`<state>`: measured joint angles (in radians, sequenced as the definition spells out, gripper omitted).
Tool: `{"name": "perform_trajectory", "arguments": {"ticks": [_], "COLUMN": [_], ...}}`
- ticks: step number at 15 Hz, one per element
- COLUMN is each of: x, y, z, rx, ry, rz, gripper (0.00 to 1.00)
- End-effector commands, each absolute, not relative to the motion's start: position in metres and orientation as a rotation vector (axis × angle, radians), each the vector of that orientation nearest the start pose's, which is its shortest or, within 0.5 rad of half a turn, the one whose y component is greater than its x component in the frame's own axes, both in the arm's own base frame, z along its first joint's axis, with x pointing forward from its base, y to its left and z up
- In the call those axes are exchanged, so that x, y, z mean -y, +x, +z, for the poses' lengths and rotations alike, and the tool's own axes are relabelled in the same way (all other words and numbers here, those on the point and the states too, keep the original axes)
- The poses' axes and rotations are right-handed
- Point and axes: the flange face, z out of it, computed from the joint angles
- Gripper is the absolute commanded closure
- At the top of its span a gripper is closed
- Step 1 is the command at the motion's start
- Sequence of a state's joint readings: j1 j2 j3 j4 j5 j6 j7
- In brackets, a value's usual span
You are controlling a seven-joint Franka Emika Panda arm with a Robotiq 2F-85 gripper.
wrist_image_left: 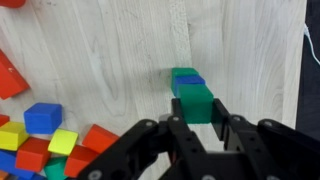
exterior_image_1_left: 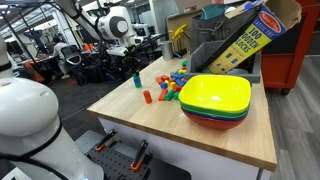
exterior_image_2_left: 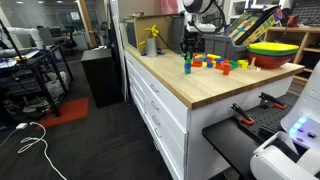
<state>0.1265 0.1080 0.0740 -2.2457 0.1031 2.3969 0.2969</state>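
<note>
In the wrist view my gripper (wrist_image_left: 190, 108) has its fingers pressed against both sides of a green block (wrist_image_left: 196, 103). That block stands on top of a small stack with a blue block (wrist_image_left: 188, 80) and a green one under it. The stack stands upright on the wooden tabletop (wrist_image_left: 120, 50). In both exterior views the stack (exterior_image_1_left: 137, 79) (exterior_image_2_left: 187, 66) stands apart from the block pile, with the gripper (exterior_image_1_left: 132, 60) (exterior_image_2_left: 189, 50) directly above it.
A pile of loose coloured blocks (wrist_image_left: 45, 140) (exterior_image_1_left: 172, 85) (exterior_image_2_left: 215, 63) lies beside the stack. Stacked yellow, green and red bowls (exterior_image_1_left: 215, 100) (exterior_image_2_left: 272, 52) sit near the table edge. A cardboard blocks box (exterior_image_1_left: 245, 35) leans behind them. A set of yellow-handled tools stands at the back.
</note>
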Motion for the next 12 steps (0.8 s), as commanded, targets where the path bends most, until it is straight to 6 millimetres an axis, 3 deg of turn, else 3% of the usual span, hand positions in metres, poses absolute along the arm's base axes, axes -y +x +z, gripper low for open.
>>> {"name": "perform_trajectory", "arguments": {"ticks": [1, 4, 5, 6, 7, 12], "x": [-0.1072, -0.1089, -0.1094, -0.1100, -0.1102, -0.1106], "y": [0.5251, 0.5252, 0.5250, 0.5247, 0.5244, 0.5241], "z": [0.3256, 0.3263, 0.3263, 0.3263, 0.3262, 0.3272], "rx": [-0.233, -0.227, -0.226, -0.221, -0.223, -0.228], "ry": [-3.029, -3.026, -3.025, -3.024, -3.024, -3.024], "rz": [-0.032, -0.032, -0.031, -0.029, -0.029, -0.036], "gripper": [0.92, 0.92, 0.73, 0.43, 0.42, 0.06]}}
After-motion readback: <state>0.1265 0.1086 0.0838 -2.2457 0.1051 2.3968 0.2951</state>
